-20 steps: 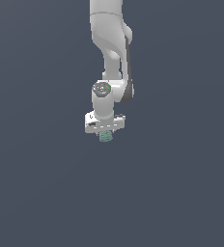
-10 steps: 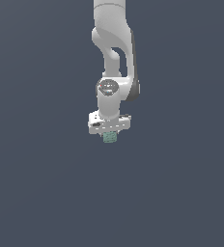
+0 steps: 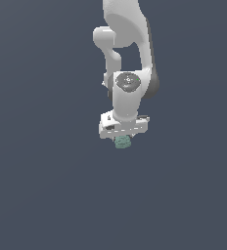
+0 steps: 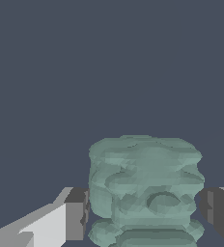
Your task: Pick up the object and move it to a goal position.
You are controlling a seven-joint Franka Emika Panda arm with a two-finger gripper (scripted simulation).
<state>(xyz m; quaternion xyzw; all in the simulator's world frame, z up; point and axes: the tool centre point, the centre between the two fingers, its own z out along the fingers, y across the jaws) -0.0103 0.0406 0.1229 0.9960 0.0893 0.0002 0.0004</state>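
Item: small pale teal-green ridged lumpy cylinder [image 3: 122,142], pinched in white pincer [image 3: 123,139]. Change: arm shifted rightward toward frame centre, load retained. Status: transport under way.

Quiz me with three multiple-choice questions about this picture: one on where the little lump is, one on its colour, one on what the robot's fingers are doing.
1. Where is the lump?
A. Just under the white hand, between its fingers
B. Far off at the exterior view's left
C. On top of the arm

2. What colour is the lump?
A. Red
B. Pale teal-green
C. Yellow

3. What are the fingers doing?
A. Spread wide, away from the lump
B. Folded out of sight
C. Closed against the lump's two sides

Answers: 1 A, it peeks out right below the hand. 2 B, both views show teal-green. 3 C, the wrist view shows a dark pad pressed to each side.
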